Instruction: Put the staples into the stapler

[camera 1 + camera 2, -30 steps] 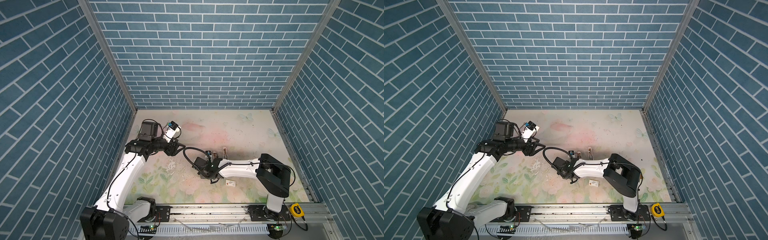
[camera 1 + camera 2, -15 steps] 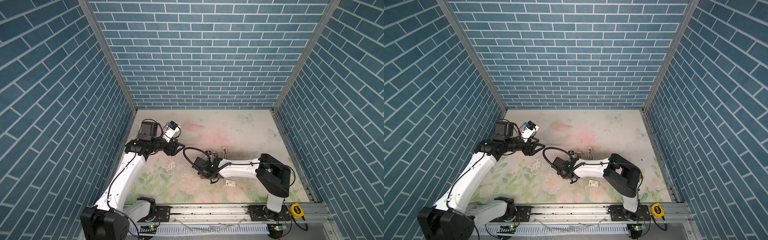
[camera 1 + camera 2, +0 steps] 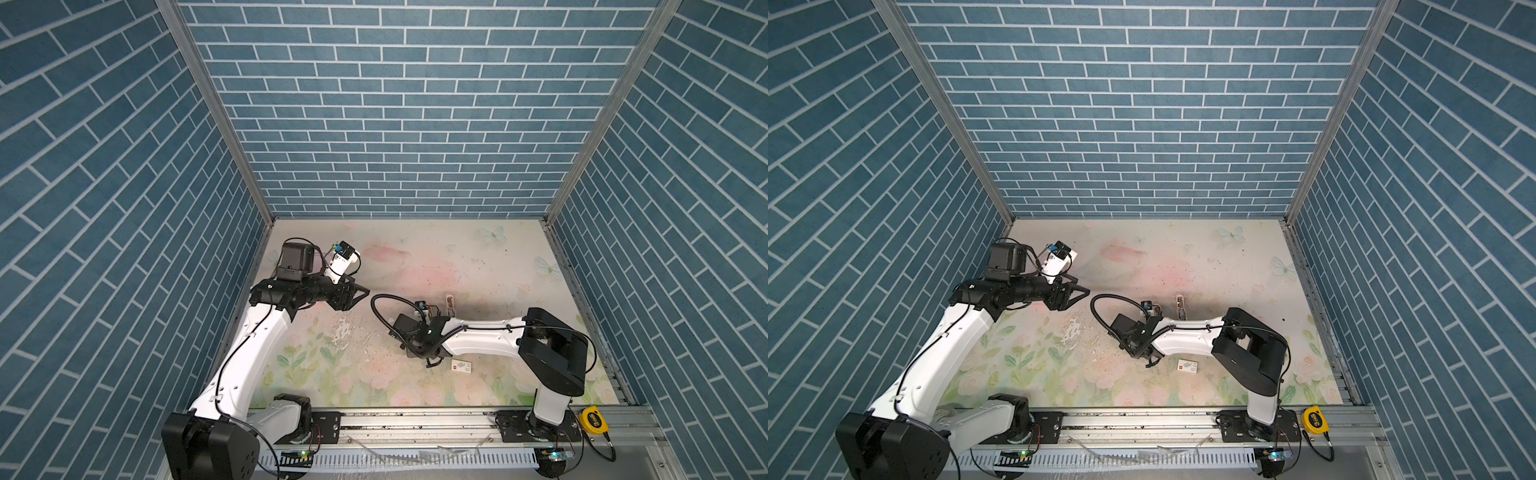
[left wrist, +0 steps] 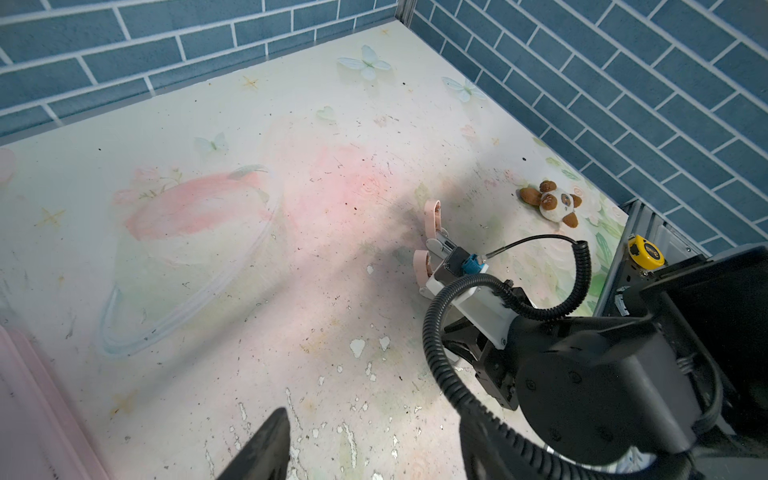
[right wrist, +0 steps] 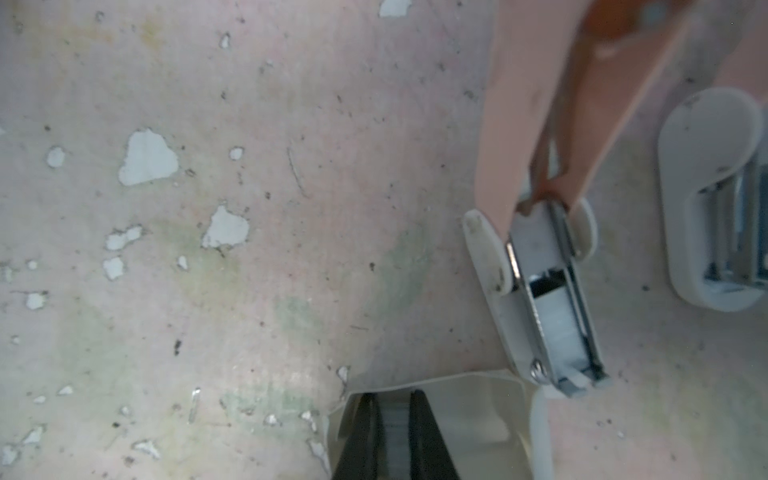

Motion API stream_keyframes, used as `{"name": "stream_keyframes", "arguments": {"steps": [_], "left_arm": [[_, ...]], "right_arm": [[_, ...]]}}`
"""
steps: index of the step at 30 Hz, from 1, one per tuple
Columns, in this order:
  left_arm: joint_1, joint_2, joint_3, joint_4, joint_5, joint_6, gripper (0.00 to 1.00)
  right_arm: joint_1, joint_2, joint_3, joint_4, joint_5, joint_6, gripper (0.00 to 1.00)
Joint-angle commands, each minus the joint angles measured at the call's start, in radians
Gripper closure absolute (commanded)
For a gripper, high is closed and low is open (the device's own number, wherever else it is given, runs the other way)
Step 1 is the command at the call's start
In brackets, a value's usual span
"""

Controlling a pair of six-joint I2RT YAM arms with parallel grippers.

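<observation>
"While I look through the right wrist camera, my right claw [image 5: 392, 398] has its two black fingers [image 5: 424, 444] nearly together, pinching a grey strip of staples [image 5: 392, 440] between them."

"Where does that strip sit?"

"Down inside the cream tray [image 5: 469, 415], and the fingertips are inside its walls too. Whether the strip is off the tray floor, I cannot tell."

"And the stapler?"

"The stapler [image 5: 548, 316] lies just past the tray's corner, close to the claw. It is open: the pink lid [image 5: 519, 124] is swung up and away, and the metal channel in its white base lies bare. I cannot tell whether tray and stapler touch. A white piece [image 5: 706, 199] with metal in it lies on the stapler's far side from the claw; I cannot say what it is."

"Anything else near that claw?"

"In a top view a flat white card [image 3: 461, 365] with a red square lies on the flowered table [image 3: 415, 257] just beside it, apart from the stapler."

"And your left claw?"

"My left claw [image 3: 362, 293] hangs above the table, well apart from the right one, with its fingers spread wide. Farther out from the right claw, a small panda toy [image 4: 550, 203] lies near the side wall, and a yellow tape measure [image 3: 594, 422] sits by the front rail."
</observation>
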Motion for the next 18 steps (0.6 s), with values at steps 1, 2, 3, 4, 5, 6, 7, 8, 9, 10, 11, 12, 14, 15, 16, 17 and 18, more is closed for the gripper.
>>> {"name": "stream_keyframes", "arguments": {"steps": [1, 2, 3, 4, 5, 6, 7, 8, 9, 10, 11, 12, 14, 15, 16, 17, 18], "left_arm": [[0.01, 0.009, -0.02, 0.011, 0.008, -0.009, 0.34], [0.01, 0.013, -0.023, 0.016, 0.008, -0.015, 0.34], [0.01, 0.018, -0.027, 0.018, 0.008, -0.022, 0.34], [0.01, 0.025, -0.031, 0.023, 0.009, -0.031, 0.34], [0.01, 0.033, -0.035, 0.028, 0.009, -0.042, 0.33], [0.01, 0.044, -0.037, 0.033, -0.002, -0.057, 0.34], [0.01, 0.052, -0.038, 0.037, -0.013, -0.074, 0.34], [0.012, 0.061, -0.042, 0.04, -0.019, -0.092, 0.34], [0.014, 0.069, -0.05, 0.045, -0.015, -0.106, 0.34], [0.014, 0.077, -0.055, 0.045, -0.005, -0.114, 0.34], [0.014, 0.088, -0.062, 0.051, 0.003, -0.129, 0.34], [0.014, 0.099, -0.068, 0.056, 0.011, -0.142, 0.35], [0.014, 0.106, -0.081, 0.081, 0.026, -0.165, 0.35], [0.014, 0.107, -0.086, 0.094, 0.034, -0.173, 0.35], [0.014, 0.107, -0.087, 0.1, 0.042, -0.174, 0.35], [0.014, 0.109, -0.085, 0.099, 0.052, -0.172, 0.35], [0.014, 0.107, -0.083, 0.096, 0.052, -0.168, 0.35]], "right_arm": [[-0.004, -0.055, -0.029, -0.023, 0.038, -0.012, 1.0], [-0.008, -0.065, -0.034, -0.017, 0.035, -0.012, 1.0], [-0.01, -0.074, -0.037, -0.011, 0.033, -0.015, 1.0], [-0.011, -0.081, -0.04, -0.005, 0.029, -0.016, 1.0], [-0.015, -0.086, -0.041, 0.004, 0.021, -0.021, 1.0], [-0.017, -0.089, -0.039, 0.007, 0.013, -0.025, 1.0], [-0.02, -0.092, -0.039, 0.01, 0.01, -0.025, 1.0], [-0.021, -0.094, -0.037, 0.014, 0.006, -0.028, 1.0], [-0.023, -0.097, -0.038, 0.019, 0.001, -0.026, 1.0], [-0.022, -0.1, -0.038, 0.024, -0.003, -0.026, 1.0], [-0.025, -0.104, -0.04, 0.029, -0.008, -0.026, 1.0], [-0.023, -0.108, -0.041, 0.032, -0.008, -0.026, 1.0], [-0.025, -0.121, -0.045, 0.032, -0.007, -0.025, 1.0], [-0.027, -0.128, -0.047, 0.032, -0.006, -0.024, 1.0], [-0.028, -0.135, -0.051, 0.033, -0.005, -0.026, 1.0], [-0.03, -0.143, -0.057, 0.037, -0.005, -0.029, 1.0], [-0.034, -0.15, -0.062, 0.039, -0.003, -0.034, 1.0]]}}
